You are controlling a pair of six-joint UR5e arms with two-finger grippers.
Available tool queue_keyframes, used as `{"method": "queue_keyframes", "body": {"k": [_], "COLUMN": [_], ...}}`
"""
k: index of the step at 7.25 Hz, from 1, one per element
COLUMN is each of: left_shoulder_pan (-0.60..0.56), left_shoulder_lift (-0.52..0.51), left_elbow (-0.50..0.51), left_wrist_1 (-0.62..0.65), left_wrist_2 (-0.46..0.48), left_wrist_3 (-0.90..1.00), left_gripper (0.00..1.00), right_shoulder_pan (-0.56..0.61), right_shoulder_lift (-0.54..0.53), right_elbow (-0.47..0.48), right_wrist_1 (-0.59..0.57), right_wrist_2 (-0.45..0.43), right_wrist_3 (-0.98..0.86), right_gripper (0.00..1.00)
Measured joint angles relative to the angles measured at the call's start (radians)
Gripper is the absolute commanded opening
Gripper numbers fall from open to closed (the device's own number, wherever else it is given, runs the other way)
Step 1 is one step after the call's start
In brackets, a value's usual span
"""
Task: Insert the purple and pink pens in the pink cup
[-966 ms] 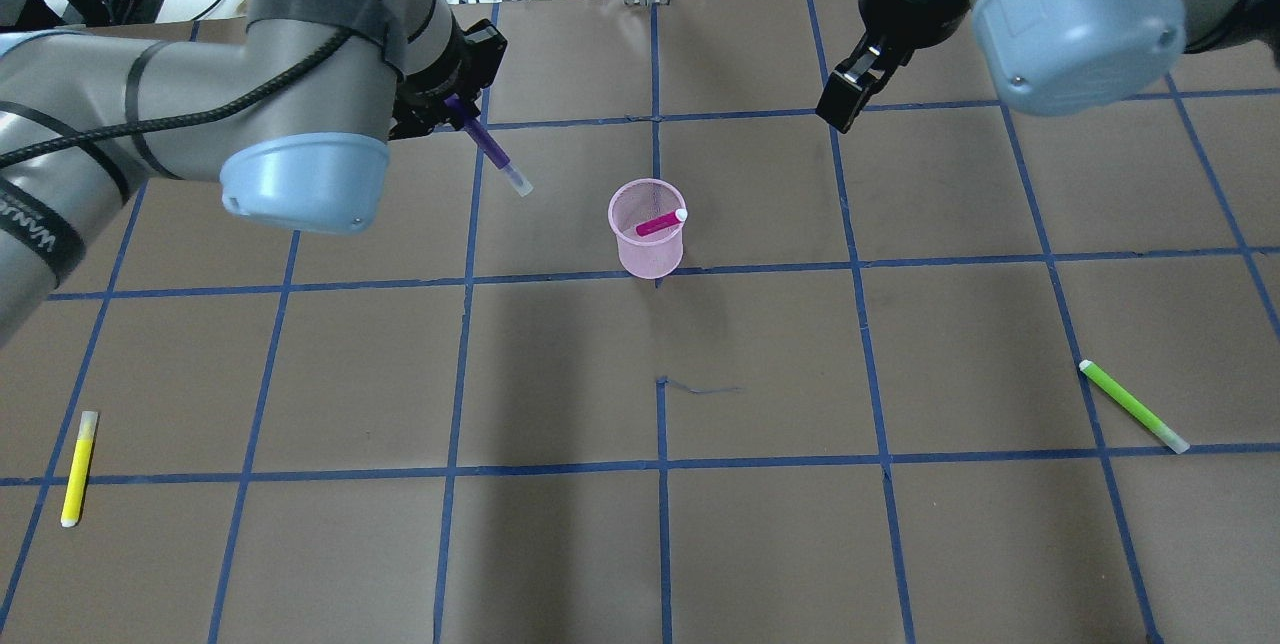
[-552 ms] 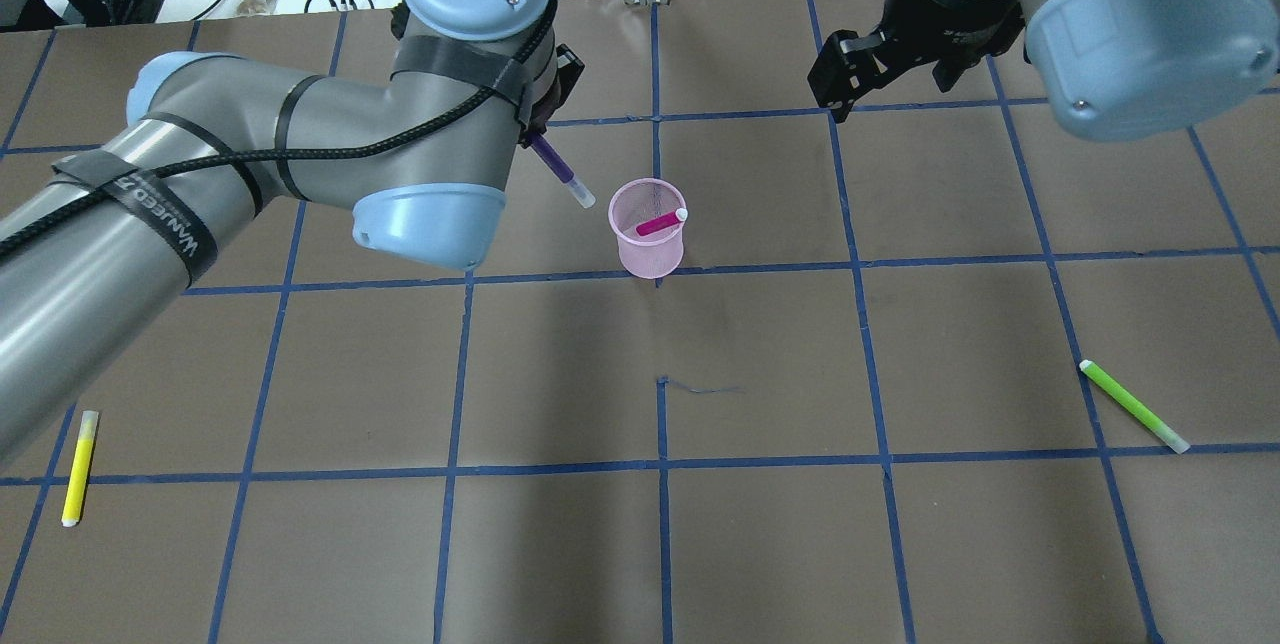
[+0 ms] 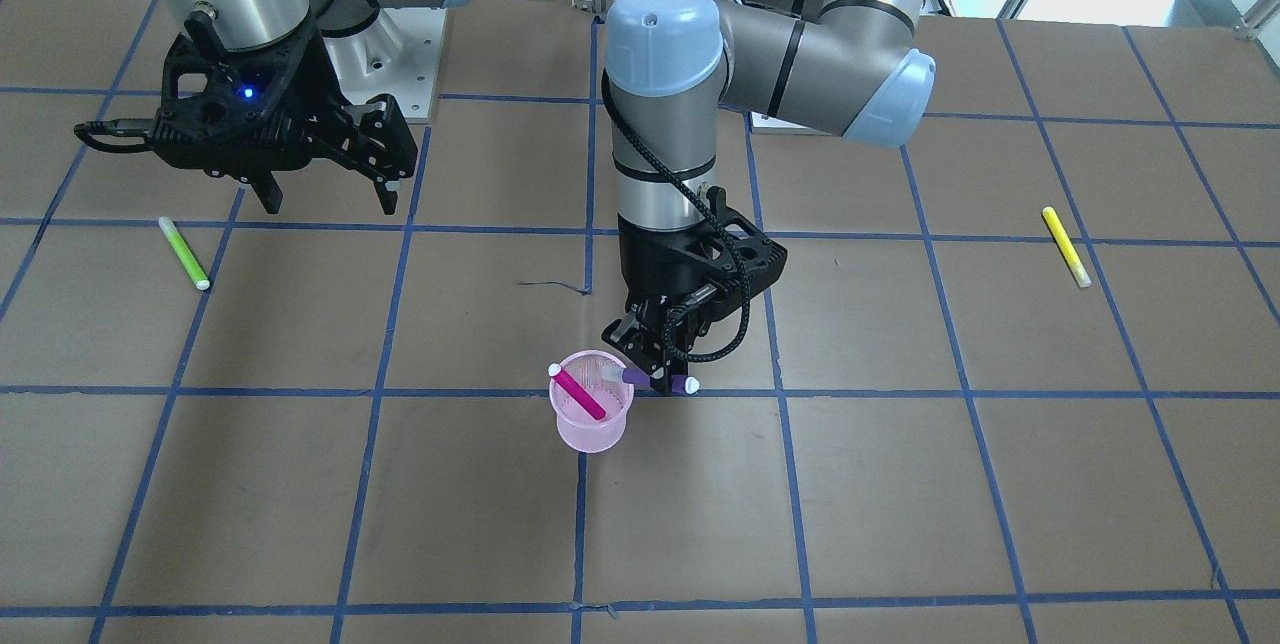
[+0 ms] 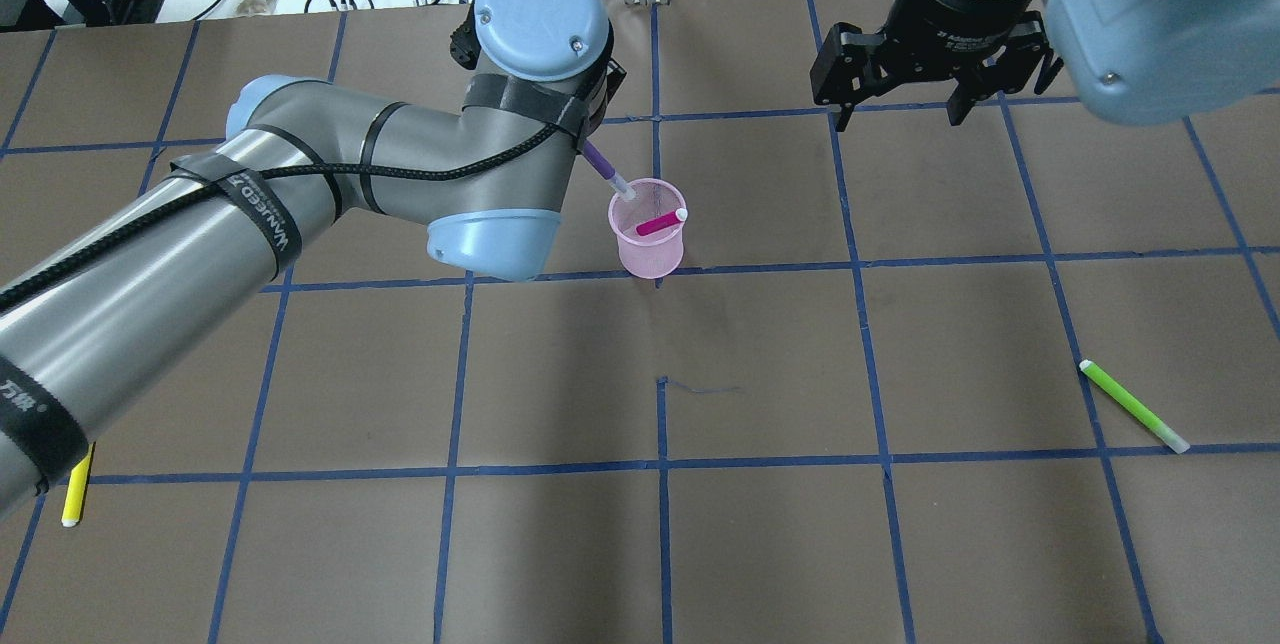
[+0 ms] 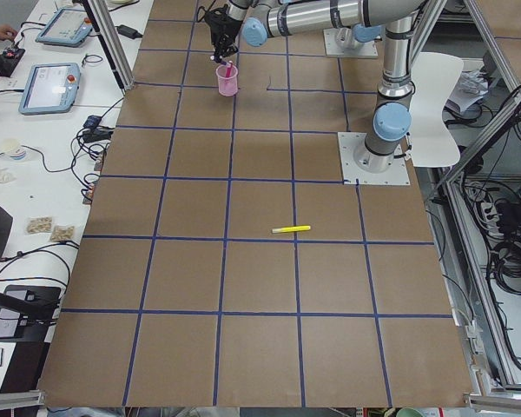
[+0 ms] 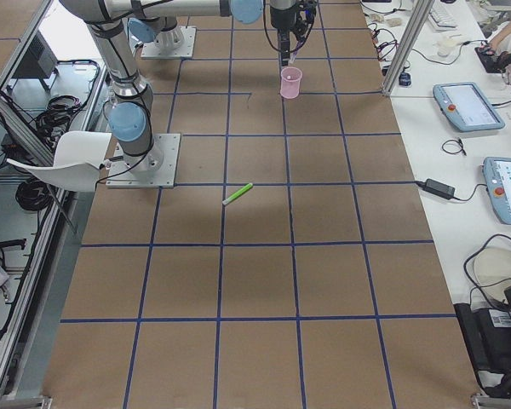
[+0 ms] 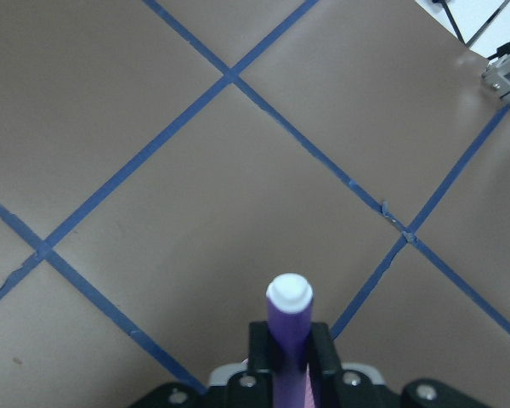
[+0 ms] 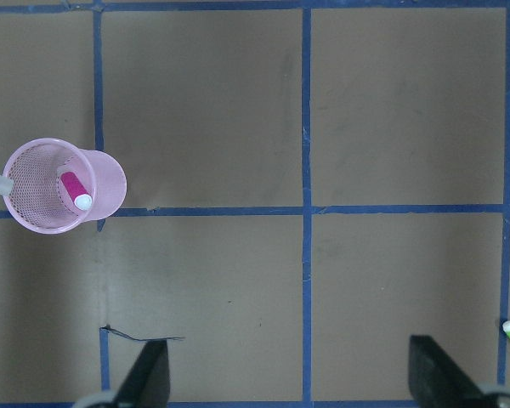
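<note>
The pink mesh cup [image 4: 648, 249] stands upright near the table's middle back, but nearer the front in the front view [image 3: 592, 429]. A pink pen [image 4: 658, 223] leans inside it. My left gripper [image 3: 655, 366] is shut on the purple pen [image 4: 603, 167] and holds it tilted, its clear tip at the cup's left rim. The wrist view shows the pen's white end [image 7: 288, 293] between the fingers. My right gripper [image 4: 897, 114] is wide open and empty, hovering at the back right, apart from the cup. Its camera looks down on the cup [image 8: 110, 183].
A yellow pen [image 4: 72, 499] lies at the front left, partly under my left arm. A green pen [image 4: 1133, 406] lies at the right. Blue tape lines grid the brown table. Cables and gear lie beyond the far edge.
My left arm has swung right with the purple pen, bringing its tip from well left of the cup to the cup's rim. My right gripper has turned and shifted slightly right.
</note>
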Motion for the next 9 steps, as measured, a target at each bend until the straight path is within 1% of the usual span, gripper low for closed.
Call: {"method": "queue_keyframes", "body": {"k": [3, 9], "left_shoulder_pan": [-0.033, -0.075], "left_shoulder_lift": [-0.039, -0.059], "left_elbow": [0.000, -0.011], "left_wrist_1": [0.032, 0.034], "left_wrist_2": [0.036, 0.079], "left_wrist_3": [-0.018, -0.032], "left_gripper": [0.00, 0.00], "right_shoulder_pan": [0.002, 0.007], "right_shoulder_lift": [-0.002, 0.008], "right_elbow": [0.001, 0.001], "right_wrist_1": [0.003, -0.007], "right_wrist_2": [0.003, 0.006], "right_wrist_3": [0.038, 0.030], "right_gripper": [1.00, 1.00]}}
